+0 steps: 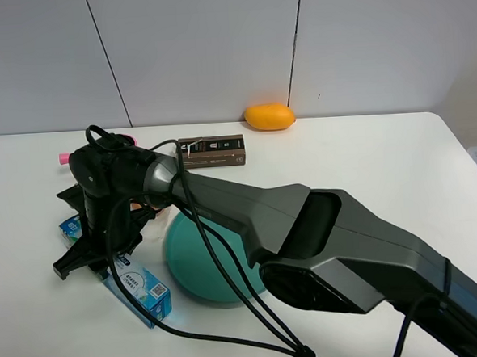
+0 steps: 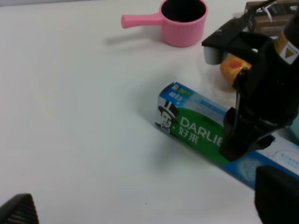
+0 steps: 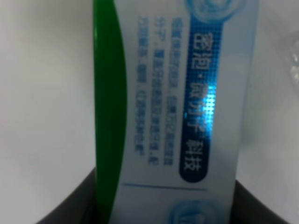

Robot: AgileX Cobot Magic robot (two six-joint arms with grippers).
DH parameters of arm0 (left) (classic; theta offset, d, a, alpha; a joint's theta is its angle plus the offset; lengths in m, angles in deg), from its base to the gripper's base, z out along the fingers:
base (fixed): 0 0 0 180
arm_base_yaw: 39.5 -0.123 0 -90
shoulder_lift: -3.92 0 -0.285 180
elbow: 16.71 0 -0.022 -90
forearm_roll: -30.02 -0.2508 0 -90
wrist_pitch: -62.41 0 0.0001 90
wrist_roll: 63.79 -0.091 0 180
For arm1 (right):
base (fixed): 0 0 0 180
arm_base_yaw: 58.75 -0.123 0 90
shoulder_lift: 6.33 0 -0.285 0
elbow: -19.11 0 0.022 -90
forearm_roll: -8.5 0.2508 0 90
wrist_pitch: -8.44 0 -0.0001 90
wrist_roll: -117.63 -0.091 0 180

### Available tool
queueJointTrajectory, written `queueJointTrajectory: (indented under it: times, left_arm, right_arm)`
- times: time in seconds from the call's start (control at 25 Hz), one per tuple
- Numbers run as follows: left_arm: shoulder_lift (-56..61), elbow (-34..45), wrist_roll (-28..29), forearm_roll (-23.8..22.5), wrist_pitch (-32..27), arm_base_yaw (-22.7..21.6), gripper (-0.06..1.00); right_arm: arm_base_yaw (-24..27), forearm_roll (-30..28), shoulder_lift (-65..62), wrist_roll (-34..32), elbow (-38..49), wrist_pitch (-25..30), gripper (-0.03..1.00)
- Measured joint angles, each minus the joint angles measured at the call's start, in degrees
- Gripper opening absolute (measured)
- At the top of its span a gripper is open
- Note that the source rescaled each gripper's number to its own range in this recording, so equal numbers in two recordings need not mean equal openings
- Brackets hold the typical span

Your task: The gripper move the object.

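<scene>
The object (image 1: 140, 288), a long blue, white and green carton, lies flat on the white table at the left. It also shows in the left wrist view (image 2: 196, 126) and fills the right wrist view (image 3: 177, 93). My right gripper (image 1: 93, 256) reaches across from the right and stands over the carton's middle (image 2: 247, 140). Its black fingers (image 3: 74, 205) press against both long sides, shut on the carton. My left gripper (image 2: 147, 205) is open and empty, hovering a short way from the carton; its arm is out of the exterior view.
A teal plate (image 1: 203, 261) lies just right of the carton, partly under the right arm. A dark brown box (image 1: 212, 151) and an orange fruit (image 1: 269, 117) sit at the back. A pink handled cup (image 2: 182, 21) stands behind the carton.
</scene>
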Motion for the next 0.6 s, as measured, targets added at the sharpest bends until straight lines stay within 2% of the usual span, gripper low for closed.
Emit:
queueJointTrajectory:
  times: [0.08, 0.12, 0.16, 0.24, 0.28, 0.32, 0.4, 0.6]
  left_arm:
    - [0.0, 0.0, 0.0, 0.0, 0.0, 0.0, 1.00]
    - [0.0, 0.0, 0.0, 0.0, 0.0, 0.0, 1.00]
    - [0.0, 0.0, 0.0, 0.0, 0.0, 0.0, 1.00]
    - [0.0, 0.0, 0.0, 0.0, 0.0, 0.0, 1.00]
    - [0.0, 0.0, 0.0, 0.0, 0.0, 0.0, 1.00]
    - [0.0, 0.0, 0.0, 0.0, 0.0, 0.0, 1.00]
    - [0.0, 0.0, 0.0, 0.0, 0.0, 0.0, 1.00]
    - [0.0, 0.0, 0.0, 0.0, 0.0, 0.0, 1.00]
  right_arm:
    - [0.0, -0.4, 0.3, 0.0, -0.9, 0.2, 0.03]
    - [0.0, -0.7, 0.5, 0.0, -1.8, 0.1, 0.10]
    - [0.0, -0.9, 0.7, 0.0, -2.6, -0.3, 0.23]
    - [0.0, -1.5, 0.7, 0.0, -4.8, -1.3, 0.60]
    - [-0.1, -1.9, 0.7, 0.1, -5.9, -1.5, 0.75]
    - [-0.1, -2.2, 0.7, 0.1, -6.6, -1.6, 0.84]
    - [-0.2, -2.4, 0.6, 0.1, -7.6, -1.6, 0.94]
    - [-0.2, -2.4, 0.5, 0.1, -10.8, -0.2, 0.98]
